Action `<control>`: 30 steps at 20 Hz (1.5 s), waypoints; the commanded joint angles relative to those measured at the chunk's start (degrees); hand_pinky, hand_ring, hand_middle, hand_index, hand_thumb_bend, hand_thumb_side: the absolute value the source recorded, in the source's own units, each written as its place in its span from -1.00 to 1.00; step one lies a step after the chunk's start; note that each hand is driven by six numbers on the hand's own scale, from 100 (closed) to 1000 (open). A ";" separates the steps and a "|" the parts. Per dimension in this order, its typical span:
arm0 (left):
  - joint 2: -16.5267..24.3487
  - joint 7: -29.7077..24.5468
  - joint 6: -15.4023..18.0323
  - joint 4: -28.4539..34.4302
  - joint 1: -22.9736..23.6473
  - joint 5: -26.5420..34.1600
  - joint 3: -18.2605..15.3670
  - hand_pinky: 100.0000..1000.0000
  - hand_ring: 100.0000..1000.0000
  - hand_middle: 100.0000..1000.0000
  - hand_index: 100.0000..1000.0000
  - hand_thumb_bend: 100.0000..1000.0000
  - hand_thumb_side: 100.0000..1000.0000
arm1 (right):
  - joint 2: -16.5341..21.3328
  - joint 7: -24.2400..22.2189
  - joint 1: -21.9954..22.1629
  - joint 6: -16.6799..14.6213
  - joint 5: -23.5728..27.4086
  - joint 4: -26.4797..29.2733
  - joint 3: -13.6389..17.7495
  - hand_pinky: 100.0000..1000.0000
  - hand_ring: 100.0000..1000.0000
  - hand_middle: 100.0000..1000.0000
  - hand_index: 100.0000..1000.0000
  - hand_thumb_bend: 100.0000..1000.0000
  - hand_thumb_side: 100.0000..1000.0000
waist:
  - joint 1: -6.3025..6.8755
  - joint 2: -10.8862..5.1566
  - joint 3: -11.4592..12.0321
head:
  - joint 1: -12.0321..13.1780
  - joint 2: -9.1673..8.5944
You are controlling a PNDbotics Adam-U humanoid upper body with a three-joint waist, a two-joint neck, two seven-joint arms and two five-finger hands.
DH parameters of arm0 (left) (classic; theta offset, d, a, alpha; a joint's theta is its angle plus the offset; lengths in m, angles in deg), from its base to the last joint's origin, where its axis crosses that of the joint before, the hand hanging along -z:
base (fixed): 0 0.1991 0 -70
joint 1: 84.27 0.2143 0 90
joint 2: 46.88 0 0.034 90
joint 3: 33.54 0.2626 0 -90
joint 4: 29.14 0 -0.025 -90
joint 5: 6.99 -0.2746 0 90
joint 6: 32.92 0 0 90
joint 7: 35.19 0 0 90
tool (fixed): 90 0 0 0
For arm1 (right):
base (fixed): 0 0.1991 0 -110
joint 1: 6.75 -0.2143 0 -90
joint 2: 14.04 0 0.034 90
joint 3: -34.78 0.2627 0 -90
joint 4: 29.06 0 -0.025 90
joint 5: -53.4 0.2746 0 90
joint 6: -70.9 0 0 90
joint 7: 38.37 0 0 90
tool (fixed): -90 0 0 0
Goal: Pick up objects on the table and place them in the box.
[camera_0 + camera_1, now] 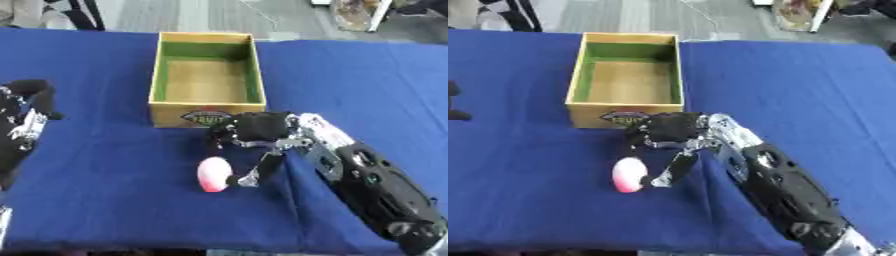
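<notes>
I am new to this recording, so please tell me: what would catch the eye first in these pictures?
First the pink egg-shaped object on the blue table, bright against the cloth. The right hand reaches it from the right, fingers curled just beside it. Behind them stands the open wooden box with green inner walls, nothing visible inside; the left hand waits at the left edge.

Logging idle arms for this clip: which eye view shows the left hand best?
The left eye view: the left hand shows at the left edge above the blue table, black, with silver parts. The right eye view shows only a dark sliver of it at the edge.
</notes>
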 commanded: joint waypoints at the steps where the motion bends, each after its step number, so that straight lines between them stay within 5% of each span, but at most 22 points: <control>1: 0.18 -0.10 0.08 1.24 -0.71 0.34 -0.04 0.12 0.82 0.20 0.40 -0.46 -0.28 | 0.18 -5.25 -1.04 -6.32 -1.26 0.52 -0.19 0.46 0.77 0.51 0.62 -0.62 -0.05 | 0.28 -0.64 -0.03 | -0.05 0.34; 5: 0.17 -0.11 0.07 1.21 -0.71 0.35 -0.04 0.12 0.82 0.20 0.40 -0.46 -0.28 | 0.10 -4.15 -1.01 -6.20 -1.94 1.12 -0.29 0.42 0.72 0.41 0.45 -0.66 -0.07 | 0.28 -0.67 -0.11 | 0.01 0.34; 7: 0.16 -0.11 0.08 1.21 -0.70 0.34 -0.04 0.12 0.82 0.20 0.40 -0.47 -0.28 | 0.00 -2.33 -0.99 -5.34 -1.94 1.40 -0.03 0.38 0.69 0.30 0.26 -0.84 -0.16 | 0.31 -0.67 -0.16 | 0.05 0.34; 11: 0.16 -0.09 0.09 1.20 -0.68 0.31 -0.04 0.12 0.82 0.20 0.40 -0.47 -0.28 | 0.04 4.04 -1.02 -2.64 -1.68 2.10 0.35 0.31 0.64 0.14 -0.15 -1.00 -0.42 | 0.36 -0.65 -0.24 | 0.12 0.34; 14: 0.18 -0.10 0.11 1.20 -0.68 0.29 -0.04 0.12 0.82 0.20 0.40 -0.47 -0.28 | 0.22 8.96 -1.00 -0.65 -1.20 2.35 0.34 0.28 0.63 0.08 -0.27 -1.00 -0.54 | 0.39 -0.64 -0.26 | 0.15 0.34; 20: 0.30 -0.05 0.14 1.26 -0.63 0.35 -0.08 0.12 0.82 0.20 0.40 -0.47 -0.28 | 1.99 13.18 -0.87 2.38 2.48 4.55 0.85 0.27 0.65 0.05 -0.32 -1.00 -0.63 | 0.38 -0.76 -0.39 | 0.37 0.34; 30: 0.48 -0.57 0.22 2.08 -1.39 1.03 0.61 0.12 0.82 0.20 0.40 -0.46 -0.29 | 9.90 11.21 -3.93 11.74 16.07 11.36 6.20 0.26 0.66 0.07 -0.32 -1.00 -0.69 | 0.41 -0.62 1.16 | 0.27 -0.31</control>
